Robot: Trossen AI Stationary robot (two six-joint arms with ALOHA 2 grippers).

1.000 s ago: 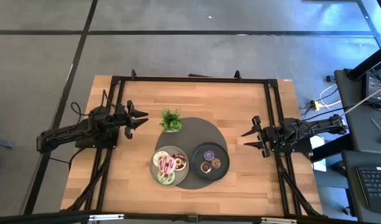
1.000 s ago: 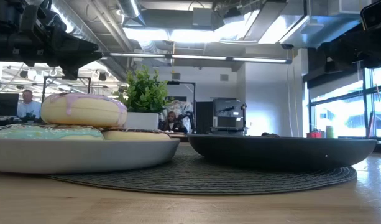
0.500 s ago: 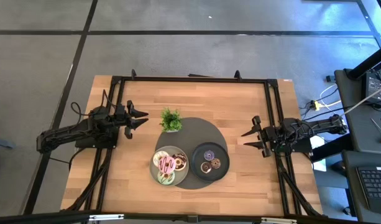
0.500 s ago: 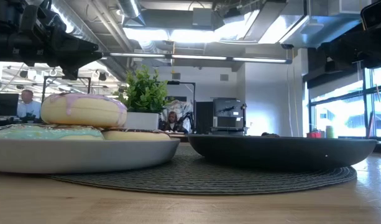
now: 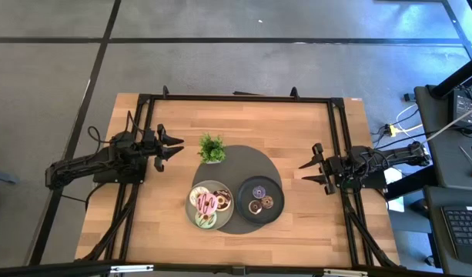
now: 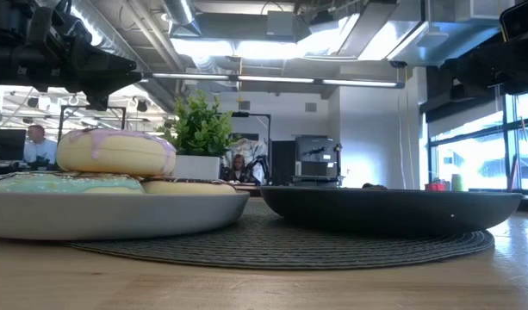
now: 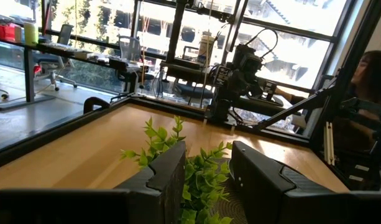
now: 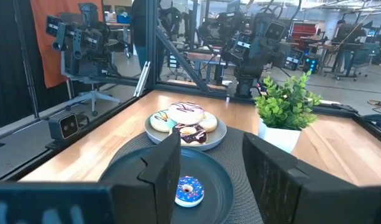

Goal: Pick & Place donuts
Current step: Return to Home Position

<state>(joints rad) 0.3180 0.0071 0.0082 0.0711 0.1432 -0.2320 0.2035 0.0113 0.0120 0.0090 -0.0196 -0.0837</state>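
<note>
Several donuts point(image 5: 206, 205) are piled on a grey plate point(image 5: 194, 218); a pink-iced one point(image 6: 115, 151) lies on top, a green-iced one point(image 6: 61, 182) beside it. A dark plate point(image 5: 276, 193) holds a blue donut point(image 5: 258, 191) and two brown ones point(image 5: 261, 205). Both plates rest on a round dark mat point(image 5: 247, 161). My left gripper point(image 5: 178, 148) hovers open at the table's left, by the plant point(image 5: 212, 147). My right gripper point(image 5: 303, 172) hovers open at the table's right, facing the dark plate point(image 8: 134, 171).
A small green plant in a white pot point(image 8: 283, 111) stands at the mat's far left edge, just in front of my left gripper point(image 7: 206, 177). Black frame rails point(image 5: 236, 98) run along the table's edges. Bare wood point(image 5: 297, 131) lies far of the mat.
</note>
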